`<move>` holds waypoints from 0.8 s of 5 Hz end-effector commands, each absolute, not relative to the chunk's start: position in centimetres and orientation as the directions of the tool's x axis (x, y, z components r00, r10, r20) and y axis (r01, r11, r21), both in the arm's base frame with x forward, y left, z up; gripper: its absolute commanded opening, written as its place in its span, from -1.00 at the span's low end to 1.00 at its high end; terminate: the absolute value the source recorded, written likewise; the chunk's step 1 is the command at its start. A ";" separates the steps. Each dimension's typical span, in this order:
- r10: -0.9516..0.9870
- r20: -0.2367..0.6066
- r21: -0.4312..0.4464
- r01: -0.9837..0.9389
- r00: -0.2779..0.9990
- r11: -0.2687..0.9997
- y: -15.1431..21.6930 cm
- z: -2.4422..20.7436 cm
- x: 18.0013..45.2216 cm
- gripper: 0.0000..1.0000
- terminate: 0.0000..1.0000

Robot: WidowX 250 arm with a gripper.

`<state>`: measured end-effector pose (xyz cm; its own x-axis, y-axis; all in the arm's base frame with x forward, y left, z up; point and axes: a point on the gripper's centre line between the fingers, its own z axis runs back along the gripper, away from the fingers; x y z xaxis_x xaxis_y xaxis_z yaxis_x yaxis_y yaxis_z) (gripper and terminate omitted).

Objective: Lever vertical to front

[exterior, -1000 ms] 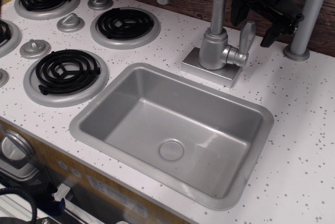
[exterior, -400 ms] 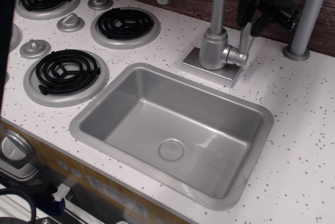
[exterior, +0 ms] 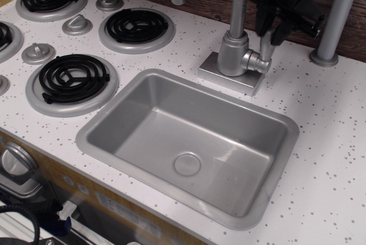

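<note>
between the claw (exterior: 270,30) fingers, the upright lever (exterior: 266,47)

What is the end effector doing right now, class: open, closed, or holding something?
End effector: fingers straddle the upright lever; whether they clamp it cannot be told.

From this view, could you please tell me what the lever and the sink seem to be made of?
Lever: matte silver-grey, likely painted plastic or metal; dull, no sharp reflections.
Sink: same satin silver-grey, soft highlights, rounded moulded corners; probably plastic, possibly metal.
</note>
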<state>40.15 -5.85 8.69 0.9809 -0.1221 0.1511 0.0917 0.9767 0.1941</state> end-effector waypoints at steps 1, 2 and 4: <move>-0.066 0.119 0.148 0.048 0.991 0.988 -6.0 9.4 39.6 -1.00 -1.00; -0.059 0.110 0.109 0.047 0.992 0.993 -5.7 8.5 39.6 -1.00 -1.00; -0.015 0.098 0.026 0.012 0.995 1.000 -5.2 6.2 38.7 1.00 -1.00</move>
